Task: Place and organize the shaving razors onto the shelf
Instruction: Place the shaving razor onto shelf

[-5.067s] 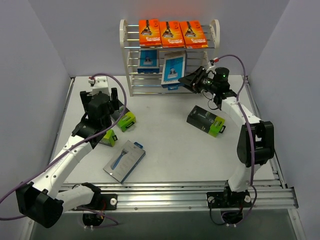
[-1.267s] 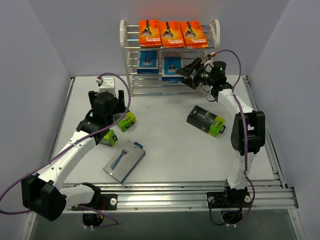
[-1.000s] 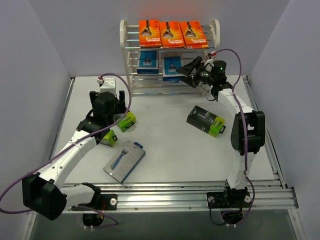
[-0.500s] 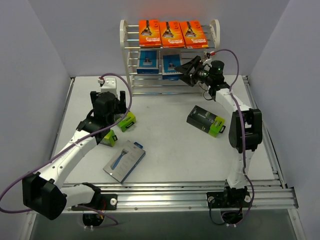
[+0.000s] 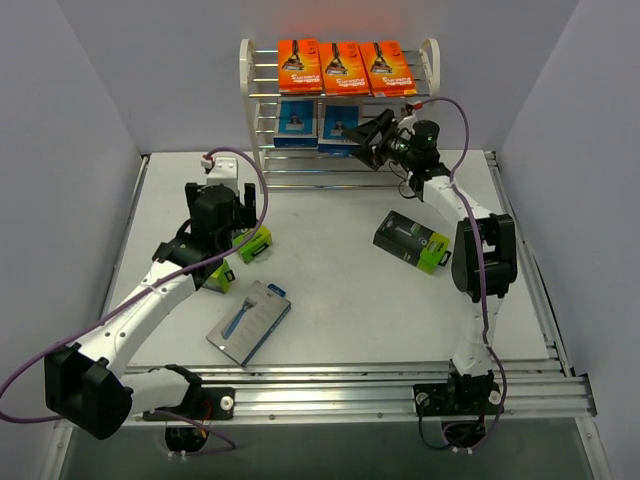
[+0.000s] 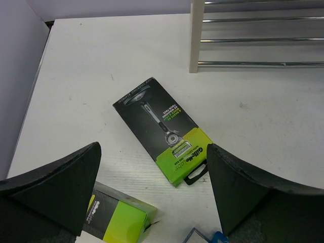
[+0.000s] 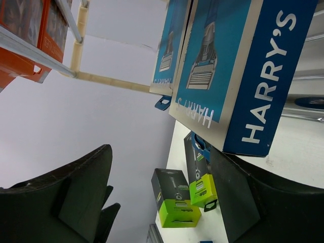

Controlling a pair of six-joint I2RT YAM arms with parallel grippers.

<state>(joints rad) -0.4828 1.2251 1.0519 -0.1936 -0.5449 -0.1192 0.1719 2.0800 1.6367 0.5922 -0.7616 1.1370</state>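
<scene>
White table [image 5: 340, 335] fills the floor of my view, with grey walls [image 5: 70, 150] close on both sides. At the upper middle stands the shelf [image 5: 432, 62], with three orange cards [image 5: 343, 66] on top. My right pincer [image 5: 374, 142] is at the middle row with its fingers apart. One blue pack [image 7: 228, 76] stands just past them, and I cannot tell if a finger touches it. If I pull back crooked, I think a finger could hook that pack and tip it off. It could also bump the other blue pack [image 5: 294, 118] beside it. My left pincer [image 6: 153, 149] hangs wide apart over a black and green box [image 6: 161, 135] that lies slanted. Coming down wrong could shove it into the second green box [image 6: 121, 218] at lower left. A shelf leg [image 6: 197, 40] is near at the upper right there, so the best free room is the middle of the table
</scene>
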